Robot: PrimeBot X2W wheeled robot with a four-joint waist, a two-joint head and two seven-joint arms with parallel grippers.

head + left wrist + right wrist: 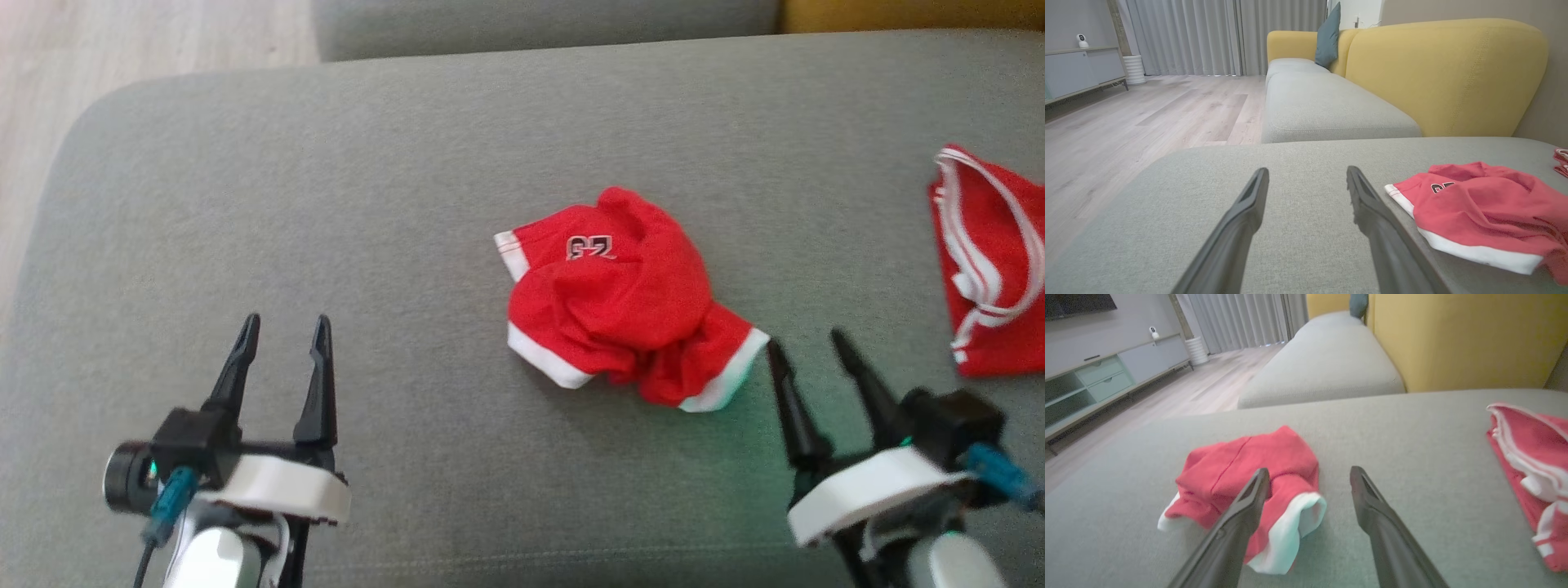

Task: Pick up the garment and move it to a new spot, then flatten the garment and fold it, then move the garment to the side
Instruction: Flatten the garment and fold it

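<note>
- Your left gripper (286,321) and right gripper (804,339) are nearest, both with fingers spread apart and holding nothing.
- You see the garment (612,302) crumpled in a heap: red cloth, white hems, a dark printed number.
- It lies on the grey cushion (326,180), at 10 o'clock just beside the right gripper and at 2 o'clock, well apart, from the left gripper.
- At its 3 o'clock lies a second red piece (992,261).

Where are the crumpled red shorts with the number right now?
In the head view the red shorts lie in the middle of the grey cushion, just left of the right gripper, with another red garment farther right.
</note>
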